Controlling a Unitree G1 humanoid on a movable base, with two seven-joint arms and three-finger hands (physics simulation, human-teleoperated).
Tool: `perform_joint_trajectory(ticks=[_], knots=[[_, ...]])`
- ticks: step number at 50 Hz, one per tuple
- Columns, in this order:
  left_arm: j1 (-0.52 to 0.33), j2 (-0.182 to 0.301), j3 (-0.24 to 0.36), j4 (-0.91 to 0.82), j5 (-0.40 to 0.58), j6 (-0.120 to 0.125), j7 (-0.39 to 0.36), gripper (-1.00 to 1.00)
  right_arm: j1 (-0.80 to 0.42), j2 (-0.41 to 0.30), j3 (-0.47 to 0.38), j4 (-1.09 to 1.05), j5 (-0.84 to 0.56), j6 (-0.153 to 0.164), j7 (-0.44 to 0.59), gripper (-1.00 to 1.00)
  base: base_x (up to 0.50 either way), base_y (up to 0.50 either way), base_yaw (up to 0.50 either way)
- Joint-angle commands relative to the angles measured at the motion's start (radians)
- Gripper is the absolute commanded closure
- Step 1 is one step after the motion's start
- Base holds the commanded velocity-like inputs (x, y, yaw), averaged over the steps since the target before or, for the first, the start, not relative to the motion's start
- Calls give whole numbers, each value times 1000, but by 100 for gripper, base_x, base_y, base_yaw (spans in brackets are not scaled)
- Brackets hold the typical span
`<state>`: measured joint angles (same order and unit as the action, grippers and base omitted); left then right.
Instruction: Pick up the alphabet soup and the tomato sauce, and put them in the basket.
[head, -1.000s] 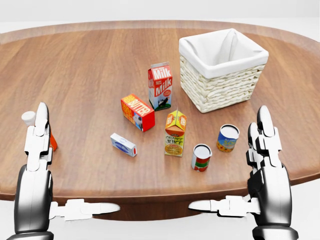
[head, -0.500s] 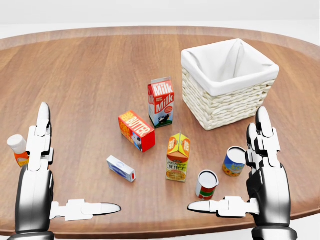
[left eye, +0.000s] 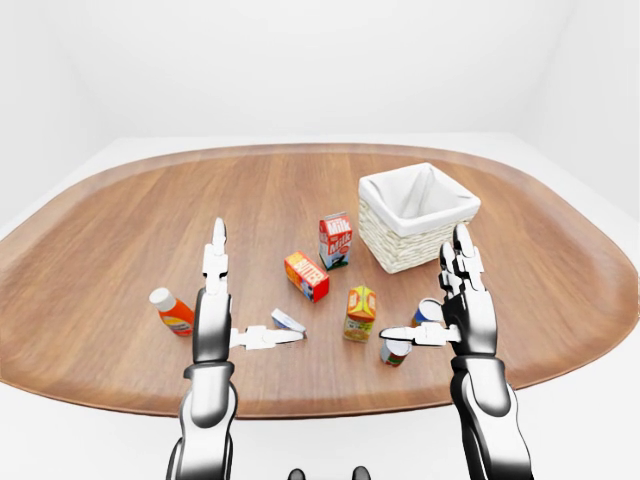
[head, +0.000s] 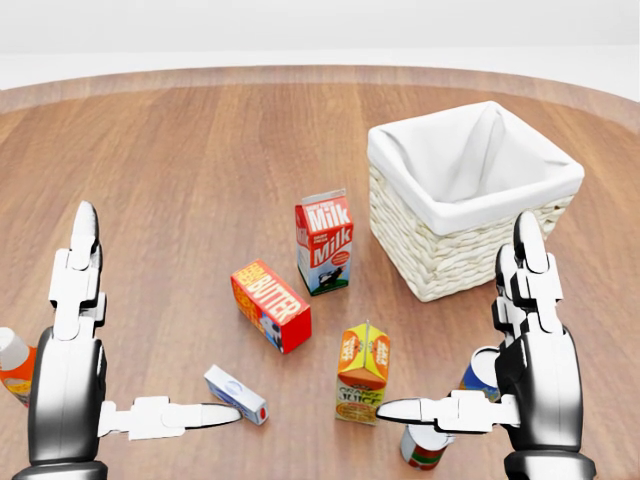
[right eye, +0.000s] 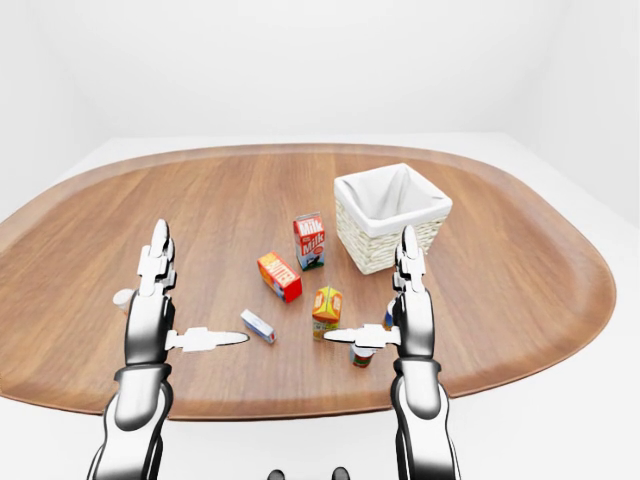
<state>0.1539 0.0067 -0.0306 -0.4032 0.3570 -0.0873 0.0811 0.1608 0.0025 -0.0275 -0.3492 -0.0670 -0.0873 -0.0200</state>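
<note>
Soup can stands on the table below the basket in the head view, partly hidden by the right hand; the tomato sauce can sits lower still. That white-lined basket holds nothing visible. Left of it stand a milk carton, a butter box and a juice carton. Both hands, left hand included, hover with fingers spread, holding nothing.

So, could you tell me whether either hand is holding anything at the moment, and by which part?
Nothing is held. The left hand and right hand are both open above the table, fingers spread, closed round nothing.
</note>
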Motion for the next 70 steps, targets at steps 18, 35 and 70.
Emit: perform_joint_trajectory(ticks=[18,35,70], knots=[[3,0,-3,1,3,0,1,-100,1,-1,3,3,1,0,5,-100,28,0,0],[4,0,-4,1,3,0,1,-100,2,-1,3,9,3,0,7,-100,28,0,0],[0,0,0,9,-1,0,9,-100,12,-50,-80,-3,-237,0,102,-100,0,0,0]])
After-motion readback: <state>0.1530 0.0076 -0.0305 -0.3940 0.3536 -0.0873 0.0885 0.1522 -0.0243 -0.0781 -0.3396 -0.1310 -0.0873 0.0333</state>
